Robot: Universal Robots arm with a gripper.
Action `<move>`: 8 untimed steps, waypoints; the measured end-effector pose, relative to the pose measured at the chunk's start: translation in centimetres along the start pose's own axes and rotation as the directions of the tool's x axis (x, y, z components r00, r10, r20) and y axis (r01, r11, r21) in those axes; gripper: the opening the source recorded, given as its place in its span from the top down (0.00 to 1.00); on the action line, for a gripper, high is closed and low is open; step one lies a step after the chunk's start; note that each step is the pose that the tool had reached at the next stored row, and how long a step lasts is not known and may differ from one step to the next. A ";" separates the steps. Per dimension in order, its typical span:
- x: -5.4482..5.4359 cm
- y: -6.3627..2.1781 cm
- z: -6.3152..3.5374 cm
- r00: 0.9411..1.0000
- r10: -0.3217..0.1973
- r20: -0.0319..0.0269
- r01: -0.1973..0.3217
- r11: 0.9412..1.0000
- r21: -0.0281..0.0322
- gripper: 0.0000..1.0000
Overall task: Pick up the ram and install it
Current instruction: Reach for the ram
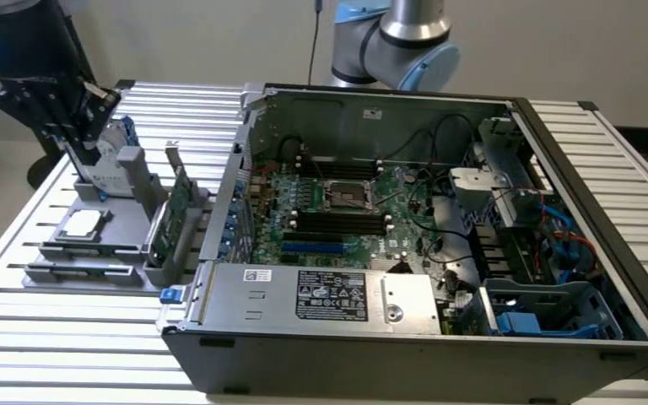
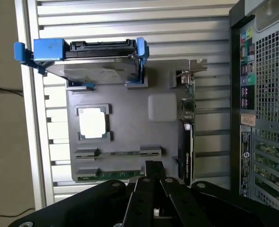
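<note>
Two ram sticks, thin and green, lie on edge in a grey parts holder (image 2: 125, 127). One ram stick (image 2: 118, 153) sits between two grey clips, and the other ram stick (image 2: 108, 175) is just past it at the holder's edge. My black gripper (image 2: 152, 166) hangs above that edge, jaws together and holding nothing. In the exterior view the gripper (image 1: 78, 145) is high over the holder (image 1: 121, 240) at the exterior view's left. The open computer case (image 1: 414, 236) shows the motherboard's long black memory slots (image 1: 341, 223).
The holder also carries a hard drive in a blue caddy (image 2: 90, 59), a square silver processor chip (image 2: 93, 123) and an upright expansion card (image 2: 186, 142). The case's rear panel (image 2: 265, 109) stands close beside the holder. A ribbed aluminium table (image 1: 54, 346) lies under everything.
</note>
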State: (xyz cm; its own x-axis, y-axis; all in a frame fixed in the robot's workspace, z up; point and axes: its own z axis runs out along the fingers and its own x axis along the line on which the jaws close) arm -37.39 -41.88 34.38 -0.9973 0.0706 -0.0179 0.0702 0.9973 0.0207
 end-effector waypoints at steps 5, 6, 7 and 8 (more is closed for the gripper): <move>2.3 -0.25 0.70 1.000 0.000 0.000 0.000 1.000 0.000 0.89; 2.7 -0.30 0.84 1.000 0.000 -0.001 0.000 1.000 0.000 0.89; 3.2 -0.36 1.00 1.000 0.000 -0.001 0.000 1.000 0.000 0.89; 3.6 -0.42 1.13 1.000 0.000 -0.001 0.000 1.000 0.000 0.89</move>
State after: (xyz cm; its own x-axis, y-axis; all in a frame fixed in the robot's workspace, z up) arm -41.03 -42.02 33.17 -0.9974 0.0706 -0.0166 0.0703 0.9973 0.0203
